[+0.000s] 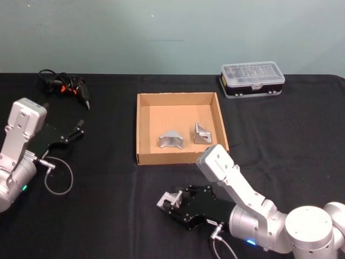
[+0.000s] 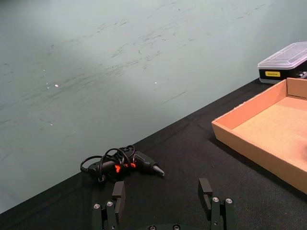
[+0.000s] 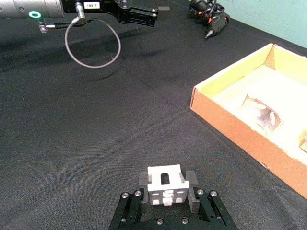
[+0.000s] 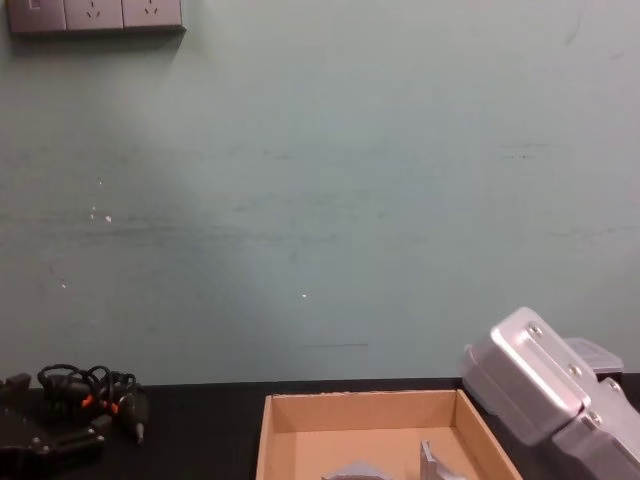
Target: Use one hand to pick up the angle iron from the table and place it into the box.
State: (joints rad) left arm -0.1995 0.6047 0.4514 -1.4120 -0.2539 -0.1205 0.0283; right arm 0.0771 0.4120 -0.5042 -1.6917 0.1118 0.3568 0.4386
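There are three angle irons in all: two lie inside the box, one [image 1: 171, 140] toward its left and one [image 1: 202, 133] toward its right, and a third [image 1: 166, 200] sits between the fingers of the right gripper [image 1: 171, 203]. There is one box [image 1: 141, 129], one table [image 1: 108, 189], one plastic case [image 1: 252, 79] with a clear lid, and one black tool with a coiled cord [image 1: 66, 84]. Two grippers show, the right one and the left gripper [image 1: 77, 130].
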